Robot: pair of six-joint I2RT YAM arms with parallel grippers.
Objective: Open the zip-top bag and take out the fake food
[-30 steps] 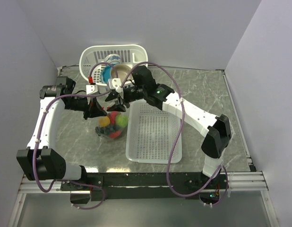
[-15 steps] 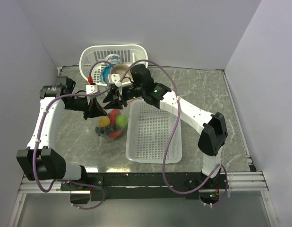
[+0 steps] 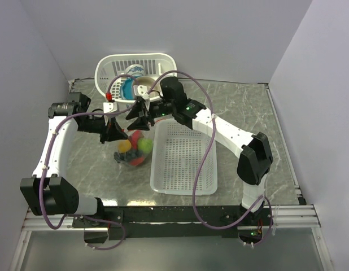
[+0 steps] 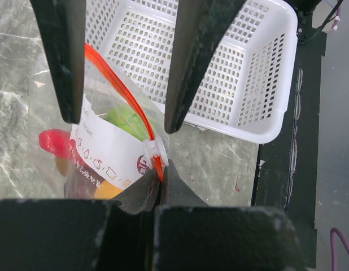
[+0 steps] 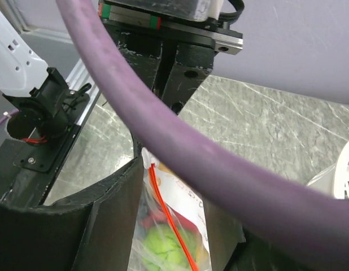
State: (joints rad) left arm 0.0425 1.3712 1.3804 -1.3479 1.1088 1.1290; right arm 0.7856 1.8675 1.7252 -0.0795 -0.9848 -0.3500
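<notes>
Right gripper (image 3: 137, 116) has crept leftward over the last second, now meeting the left gripper (image 3: 114, 132) above the zip-top bag (image 3: 133, 148). Both are reaching for the mouth: orange zip strip (image 4: 142, 121) is running between the left jaws, which are closed; right jaws are flanking it too, apparently unclenched, grip not confirmed. Fake food (image 3: 138, 145) is sitting inside, below both. White basket (image 3: 186, 161) is crowding just right; the bag's left side is offering freer room.

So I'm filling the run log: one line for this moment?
phase: opening | zip-top bag: zip strip shut | fake food: inside | left gripper: closed, at strip | right gripper: at bag top, state unclear
</notes>
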